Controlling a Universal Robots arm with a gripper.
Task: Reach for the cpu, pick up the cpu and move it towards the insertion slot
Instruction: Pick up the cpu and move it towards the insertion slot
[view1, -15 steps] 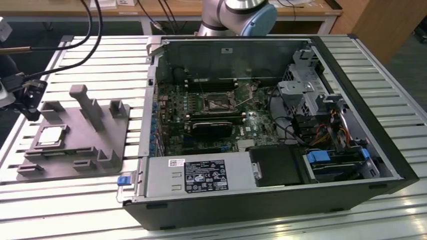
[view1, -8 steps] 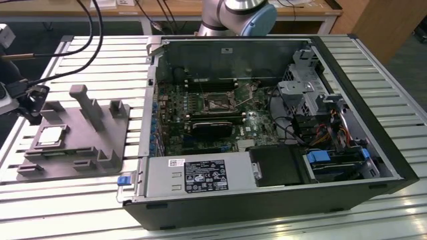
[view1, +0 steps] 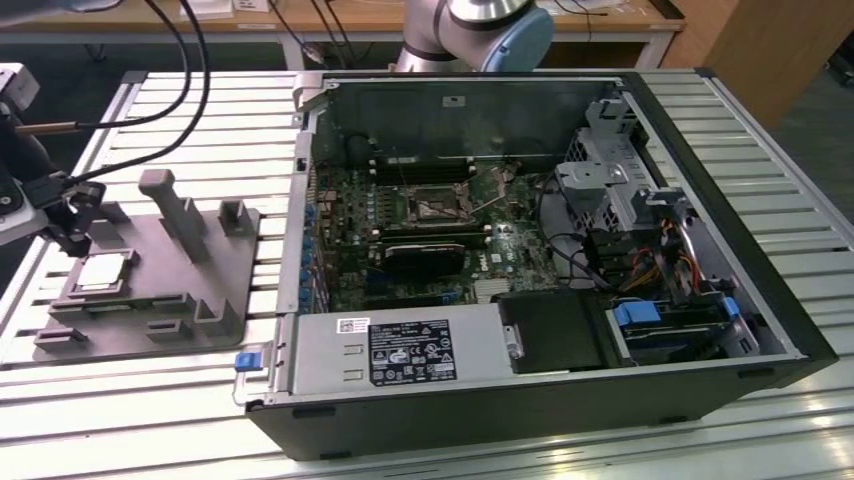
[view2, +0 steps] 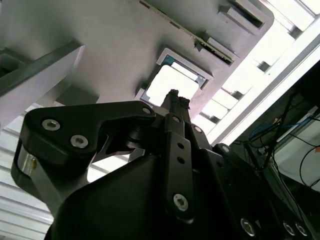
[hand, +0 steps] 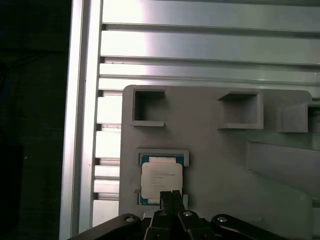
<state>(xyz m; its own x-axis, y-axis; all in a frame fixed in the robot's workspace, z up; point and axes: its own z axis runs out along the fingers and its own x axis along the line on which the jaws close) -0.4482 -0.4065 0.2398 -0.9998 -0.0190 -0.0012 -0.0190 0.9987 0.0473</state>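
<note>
The cpu (view1: 104, 272) lies flat in a square recess of the grey fixture (view1: 200, 300), silver plate up, with its green rim partly showing. In both wrist views the cpu (hand: 161, 177) (view2: 170, 82) sits squarely in that recess.

The gripper (view1: 76, 240) stands over the far edge of the cpu, at the exterior view's left. In the first wrist view the gripper (hand: 171, 194) has its two narrow fingers pressed together, with no gap between them, and the tips overlap one edge of the chip. The second wrist view shows the gripper (view2: 175, 94) with its tip in front of the chip's edge. Contact between tips and chip cannot be told. Nothing is held.

The fixture rests on the slatted metal table (view1: 801, 420), with upright posts just to the right of the cpu.

The open case (view1: 747, 300) lies to the exterior view's right of the fixture. The insertion slot (view1: 434, 207) sits on the board inside it, well apart from the cpu. The arm (view1: 481, 25) has its base at the far side of the case.
</note>
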